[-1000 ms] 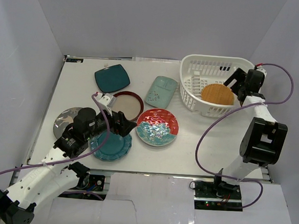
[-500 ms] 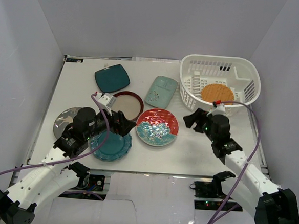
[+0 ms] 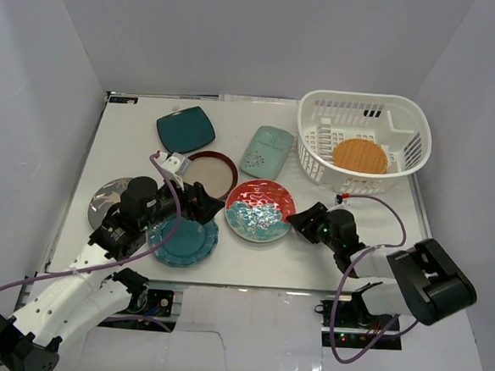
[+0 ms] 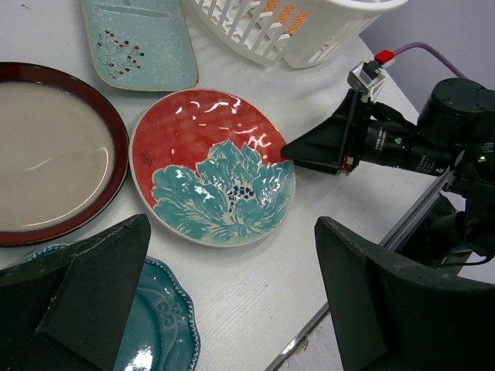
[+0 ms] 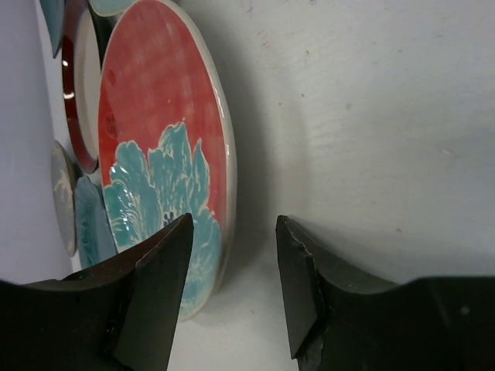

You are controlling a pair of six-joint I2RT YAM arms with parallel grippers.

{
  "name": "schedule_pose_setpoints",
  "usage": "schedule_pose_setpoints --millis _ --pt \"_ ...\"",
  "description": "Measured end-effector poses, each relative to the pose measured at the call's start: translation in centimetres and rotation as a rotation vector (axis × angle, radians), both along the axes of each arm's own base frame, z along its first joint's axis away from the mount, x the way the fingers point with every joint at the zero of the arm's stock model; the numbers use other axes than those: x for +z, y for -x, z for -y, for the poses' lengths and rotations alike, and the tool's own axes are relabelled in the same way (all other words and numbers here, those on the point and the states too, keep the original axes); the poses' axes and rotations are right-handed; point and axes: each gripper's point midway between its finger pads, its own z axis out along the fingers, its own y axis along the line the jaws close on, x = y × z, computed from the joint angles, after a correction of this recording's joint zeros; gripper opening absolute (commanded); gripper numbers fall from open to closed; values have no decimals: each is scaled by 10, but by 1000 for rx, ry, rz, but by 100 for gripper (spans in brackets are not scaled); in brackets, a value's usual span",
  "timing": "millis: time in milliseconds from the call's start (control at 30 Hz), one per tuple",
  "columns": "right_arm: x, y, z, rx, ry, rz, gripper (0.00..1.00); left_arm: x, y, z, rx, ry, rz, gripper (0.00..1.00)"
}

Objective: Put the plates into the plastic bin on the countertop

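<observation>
The red-and-turquoise patterned plate (image 3: 261,210) lies flat on the countertop (image 3: 135,148). My right gripper (image 3: 300,227) is low at the plate's right rim, open, one finger over the rim (image 5: 224,185) and the other on the table side (image 5: 232,228). My left gripper (image 3: 204,203) is open and empty, hovering between the scalloped teal plate (image 3: 182,240) and the patterned plate (image 4: 213,166). The small orange plate (image 3: 360,156) lies in the plastic bin (image 3: 315,160). The red-rimmed beige (image 3: 210,173), mint (image 3: 267,150), dark teal (image 3: 186,129) and dark grey (image 3: 111,197) plates lie on the table.
The bin stands at the back right, near the right wall. The table's near edge (image 4: 363,270) runs just in front of both grippers. The right arm's purple cable (image 3: 374,199) loops over the table in front of the bin.
My right arm has left the bin, with the orange plate lying inside, and swung down to the right rim of the patterned plate. My left arm has not moved.
</observation>
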Motion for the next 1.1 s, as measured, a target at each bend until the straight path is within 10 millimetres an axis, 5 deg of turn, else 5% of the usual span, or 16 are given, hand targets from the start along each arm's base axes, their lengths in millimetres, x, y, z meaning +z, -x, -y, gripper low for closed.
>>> schedule_pose_setpoints --millis 167,200,333,667,900,1100 --pt "-2 -17 -18 -15 -96 -15 42 0 -1 -1 2 0 -1 98" --pt "-3 -18 -19 -17 -109 -19 29 0 -1 -1 2 0 -1 98" --pt "-5 -15 -18 -36 -126 -40 9 0 -1 -1 2 1 -1 98" --pt "56 9 11 -13 -8 109 8 5 1 -1 0 9 13 98" --pt "158 -32 31 -44 11 229 8 24 -2 -8 34 28 64 98" --pt "266 -107 104 -255 -16 409 8 30 -1 -10 39 38 81 98"
